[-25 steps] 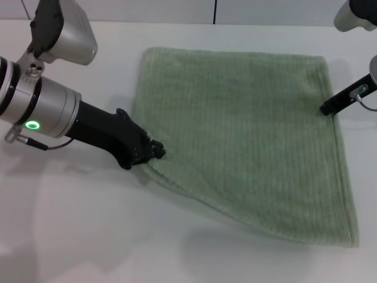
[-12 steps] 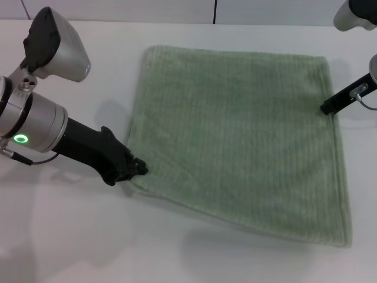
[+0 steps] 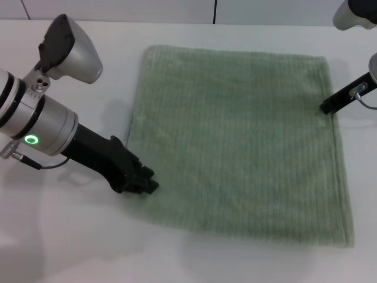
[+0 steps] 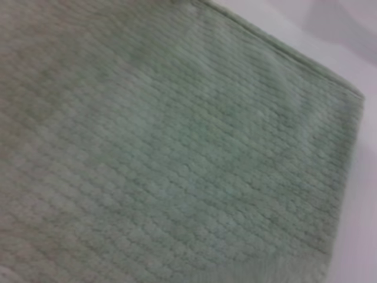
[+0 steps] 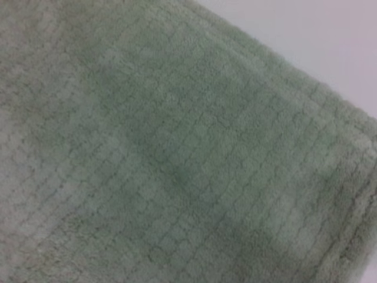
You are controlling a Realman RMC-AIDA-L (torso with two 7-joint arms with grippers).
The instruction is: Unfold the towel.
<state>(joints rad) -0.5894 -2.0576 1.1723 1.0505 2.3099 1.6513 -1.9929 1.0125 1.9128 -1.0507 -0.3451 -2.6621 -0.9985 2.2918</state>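
The pale sage-green towel (image 3: 241, 141) lies spread almost flat on the white table, a rough square with ribbed stripes. My left gripper (image 3: 146, 181) is low at the towel's near left corner and is opening to let go of that corner. My right gripper (image 3: 326, 109) rests at the towel's right edge, toward the far corner. The left wrist view is filled by the towel (image 4: 177, 153) with a hemmed edge and bare table beyond. The right wrist view also shows the towel (image 5: 165, 153) close up, with its edge.
The white table (image 3: 76, 236) extends to the left of and in front of the towel. A wall with a dark vertical seam (image 3: 214, 10) runs along the far side. A cable (image 3: 26, 160) hangs from my left wrist.
My left gripper has pulled the towel's near left corner toward me and down to the table. The lifted, slanting front edge now lies flat and straighter. The right gripper has not moved.
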